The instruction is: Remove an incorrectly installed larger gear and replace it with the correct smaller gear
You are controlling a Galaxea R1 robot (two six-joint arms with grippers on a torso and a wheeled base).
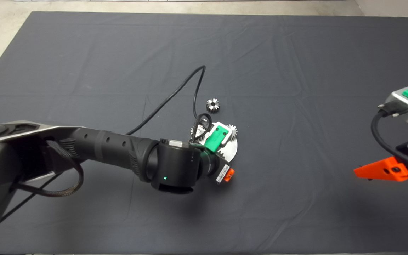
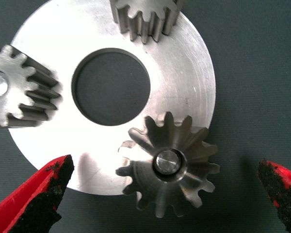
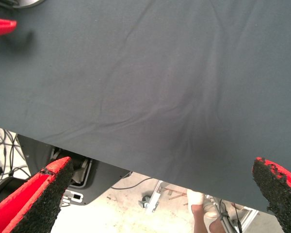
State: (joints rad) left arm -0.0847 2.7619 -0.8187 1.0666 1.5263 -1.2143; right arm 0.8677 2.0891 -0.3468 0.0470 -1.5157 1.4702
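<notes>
A round silver plate (image 2: pixel 189 77) with a wide centre hole lies on the mat and carries three gears on pins. The larger gear (image 2: pixel 167 165) sits on a pin at the plate's rim and looks wider than the other two gears (image 2: pixel 9 92) (image 2: pixel 145 19). My left gripper (image 2: pixel 164 167) hovers over it, open, with one finger on each side and not touching. In the head view the left gripper (image 1: pixel 225 157) covers part of the plate (image 1: pixel 233 150). The smaller gear (image 1: pixel 212 105), with a dark bore, lies loose on the mat just beyond the plate. My right gripper (image 1: pixel 395 170) waits open at the right edge.
A black cable (image 1: pixel 175 95) loops over the mat from the left wrist. The right wrist view shows the right gripper (image 3: pixel 162 162) over bare mat (image 3: pixel 150 82), the mat's edge, and floor with cables and a frame (image 3: pixel 77 179) beyond it.
</notes>
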